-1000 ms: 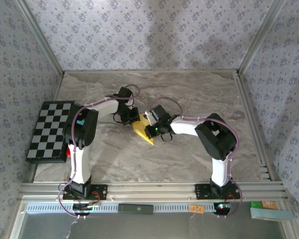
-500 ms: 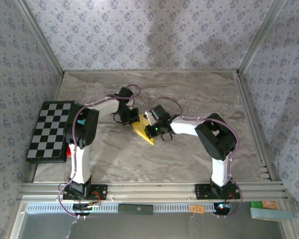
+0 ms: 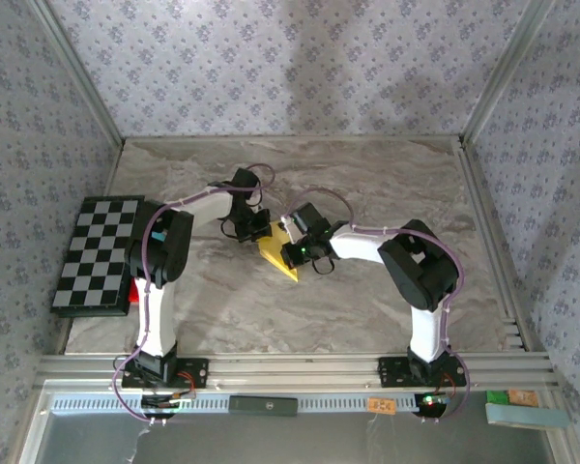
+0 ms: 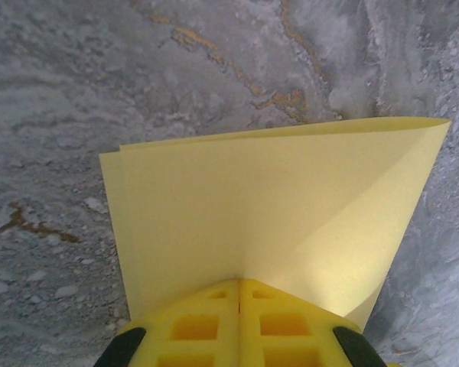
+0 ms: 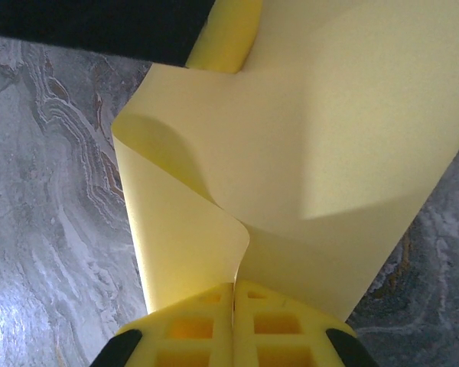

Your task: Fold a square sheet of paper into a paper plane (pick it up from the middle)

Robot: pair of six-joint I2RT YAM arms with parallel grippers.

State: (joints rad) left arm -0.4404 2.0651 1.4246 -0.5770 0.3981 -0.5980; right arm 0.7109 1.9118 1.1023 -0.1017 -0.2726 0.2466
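Note:
The square sheet of paper (image 3: 276, 255), plain yellow, is held just above the marble table between both grippers as a folded, pointed shape. My left gripper (image 3: 257, 232) is shut on its left edge. In the left wrist view the yellow fingertips (image 4: 239, 281) pinch the doubled sheet (image 4: 275, 206), which fans away from them. My right gripper (image 3: 293, 247) is shut on the other side. In the right wrist view its jaws (image 5: 234, 284) clamp a curled layer of the paper (image 5: 336, 145), and a yellow finger of the left gripper (image 5: 226, 34) shows at the top.
A black-and-white checkered board (image 3: 97, 249) lies at the table's left edge, with a small red object (image 3: 133, 295) by its near corner. Patterned walls (image 3: 290, 68) enclose the marble table (image 3: 367, 184) on three sides. An aluminium rail (image 3: 290, 365) runs along the front.

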